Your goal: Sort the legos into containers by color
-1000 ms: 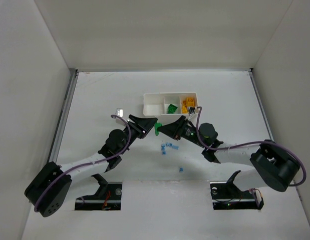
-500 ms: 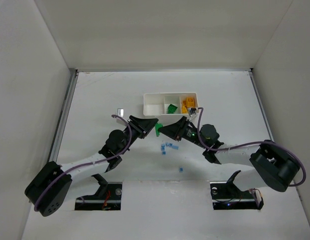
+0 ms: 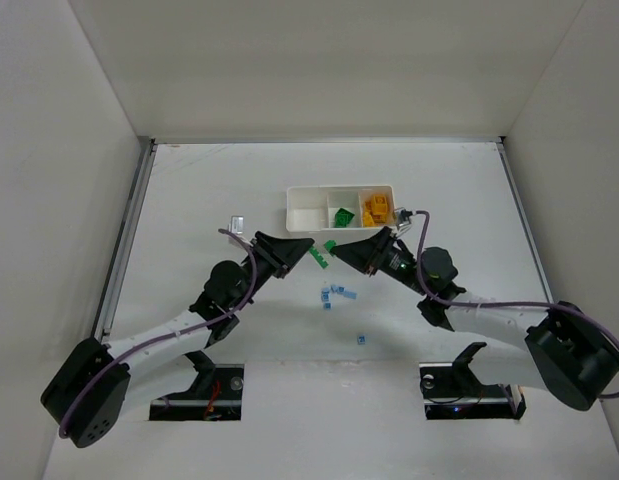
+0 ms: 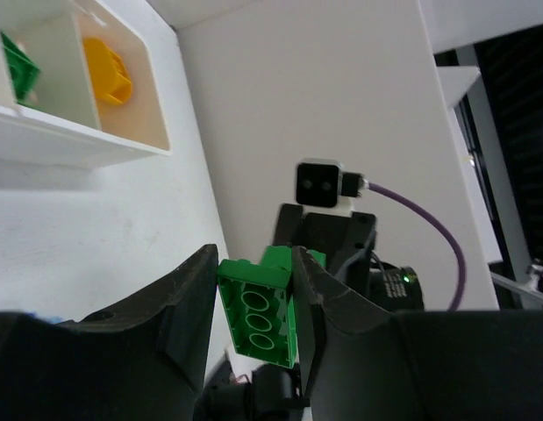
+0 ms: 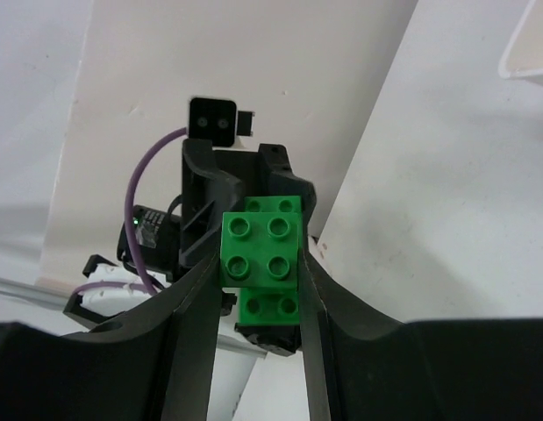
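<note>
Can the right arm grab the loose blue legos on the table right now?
Probably not yet. The blue legos lie uncovered close by, but the right gripper is shut on a green lego, and the left gripper clamps another.

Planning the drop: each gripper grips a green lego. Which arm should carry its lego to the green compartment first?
Right, probably: the right gripper holds its green lego just below the middle compartment; the left gripper sits further left.

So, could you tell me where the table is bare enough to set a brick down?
Bare table lies behind the tray and along both side walls; the tray's left compartment is empty. Crowded: just before the tray, where the left gripper and right gripper each pinch a green lego, blue legos nearer.
</note>
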Available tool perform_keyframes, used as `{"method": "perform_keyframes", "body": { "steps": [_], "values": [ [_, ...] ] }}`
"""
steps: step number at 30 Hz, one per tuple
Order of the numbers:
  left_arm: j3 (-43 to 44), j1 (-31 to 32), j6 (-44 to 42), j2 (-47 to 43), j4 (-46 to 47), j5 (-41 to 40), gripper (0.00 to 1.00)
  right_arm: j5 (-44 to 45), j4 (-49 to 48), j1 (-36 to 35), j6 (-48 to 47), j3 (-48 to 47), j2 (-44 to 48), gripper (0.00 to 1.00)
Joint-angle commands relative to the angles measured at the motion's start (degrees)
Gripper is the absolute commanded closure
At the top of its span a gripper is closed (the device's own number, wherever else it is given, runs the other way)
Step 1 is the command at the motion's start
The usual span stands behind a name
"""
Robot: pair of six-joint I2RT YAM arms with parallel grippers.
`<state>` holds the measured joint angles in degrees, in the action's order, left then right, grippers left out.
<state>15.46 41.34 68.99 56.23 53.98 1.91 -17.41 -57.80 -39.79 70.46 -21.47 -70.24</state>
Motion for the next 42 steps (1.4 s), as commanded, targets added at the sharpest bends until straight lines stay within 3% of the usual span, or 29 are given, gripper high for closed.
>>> {"method": "perform_keyframes", "body": {
  "steps": [1,11,16,23,31,34,38,42],
  "values": [
    [1.06,-1.31,-3.25,-0.60,-1.33,-3.58,0.82,1.06,-1.53,1.78,-0.93,0.20,3.09,0.70],
    [1.94,-0.16,-4.04,1.34,-0.36,-4.37,0.83,2.38,0.83,3.61,-3.39,-0.76,2.82,0.71],
    [3.34,-0.61,-5.09,1.87,-2.56,-4.37,0.83,5.79,16.72,8.37,-12.69,-6.81,3.27,0.71],
    [4.22,0.45,-8.87,-0.06,-7.56,-6.57,0.82,21.79,38.36,8.20,-29.39,-19.38,-3.14,0.70],
    [7.21,-0.25,-11.77,2.57,-7.83,-5.52,0.82,23.74,42.24,8.46,-35.29,-29.40,-14.65,0.68],
    [8.44,-0.69,-12.65,3.97,-7.83,-5.34,0.82,23.47,42.51,8.55,-35.74,-31.78,-18.08,0.61],
    [10.46,-1.22,-14.49,6.43,-7.57,-5.25,0.82,24.09,42.51,8.55,-35.74,-33.54,-19.76,0.42],
    [13.36,-1.84,-16.25,9.42,-7.83,-5.08,0.82,24.35,42.51,8.72,-35.91,-34.25,-19.68,0.35]
  ]
}}
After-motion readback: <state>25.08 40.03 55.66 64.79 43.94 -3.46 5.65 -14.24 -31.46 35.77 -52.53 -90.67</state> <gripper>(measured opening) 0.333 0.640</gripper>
